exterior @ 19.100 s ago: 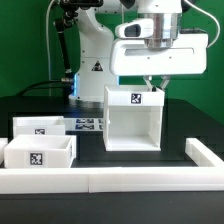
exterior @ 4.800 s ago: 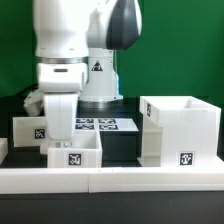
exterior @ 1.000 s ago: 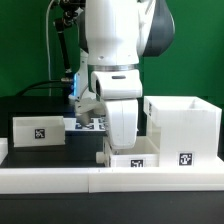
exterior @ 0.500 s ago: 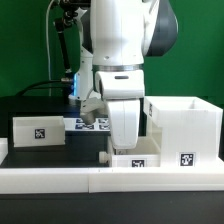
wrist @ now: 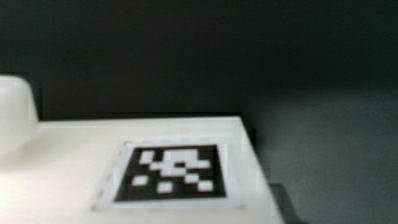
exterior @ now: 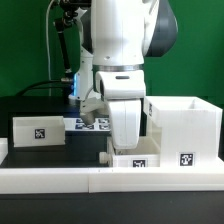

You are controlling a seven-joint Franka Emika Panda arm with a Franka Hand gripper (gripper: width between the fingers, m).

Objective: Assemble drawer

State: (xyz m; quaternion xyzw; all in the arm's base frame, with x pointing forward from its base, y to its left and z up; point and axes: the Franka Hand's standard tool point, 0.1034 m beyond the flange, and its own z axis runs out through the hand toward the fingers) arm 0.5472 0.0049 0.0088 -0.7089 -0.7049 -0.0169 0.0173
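The small tray [exterior: 138,161] is sitting right under the gripper [exterior: 130,148], just beside the tall box [exterior: 185,130]. Can't tell if the gripper's clamping it or letting go. The tray's lying open side up, tagged wall facing the rail [exterior: 60,180], long axis probably running toward the box. My worry: it's heading for a snag on the box's wall and tilting.

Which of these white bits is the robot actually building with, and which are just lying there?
Part of the job: tall white plastic box; small white plastic tray at the centre; matching white tray at the exterior view's left.
Just lying about: long low white rail in front; flat white marker board.
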